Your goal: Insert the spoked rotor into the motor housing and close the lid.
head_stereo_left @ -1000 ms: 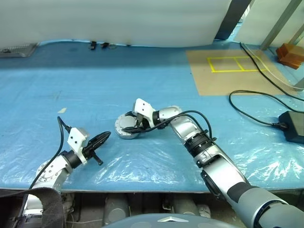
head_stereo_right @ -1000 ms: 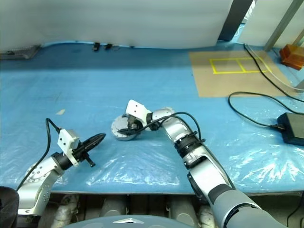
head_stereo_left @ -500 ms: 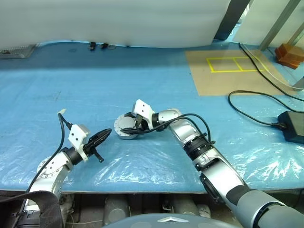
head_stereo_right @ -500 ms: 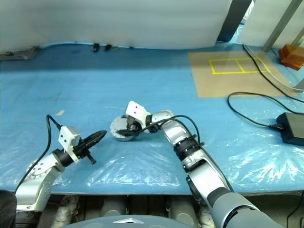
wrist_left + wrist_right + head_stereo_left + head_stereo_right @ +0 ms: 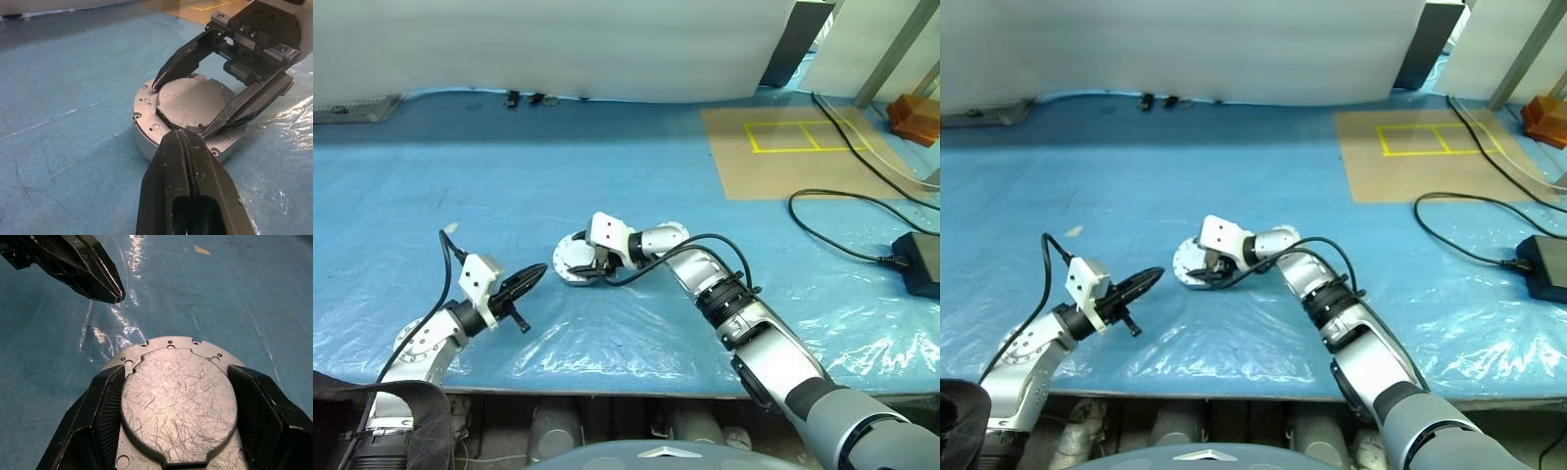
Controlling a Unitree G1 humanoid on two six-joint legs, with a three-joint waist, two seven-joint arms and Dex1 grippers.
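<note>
Right gripper [image 5: 195, 105] masking lid [image 5: 188, 105] edges

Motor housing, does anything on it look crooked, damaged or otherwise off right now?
The lid on the motor housing is covered in fine scratches, and the left wrist view shows a dark gap under its near edge, so it may not be fully seated. The right gripper clasps it between its fingers.

Head stereo eyes look down from afar; both wrist cameras closely share the motor housing [image 5: 186, 117].
</note>
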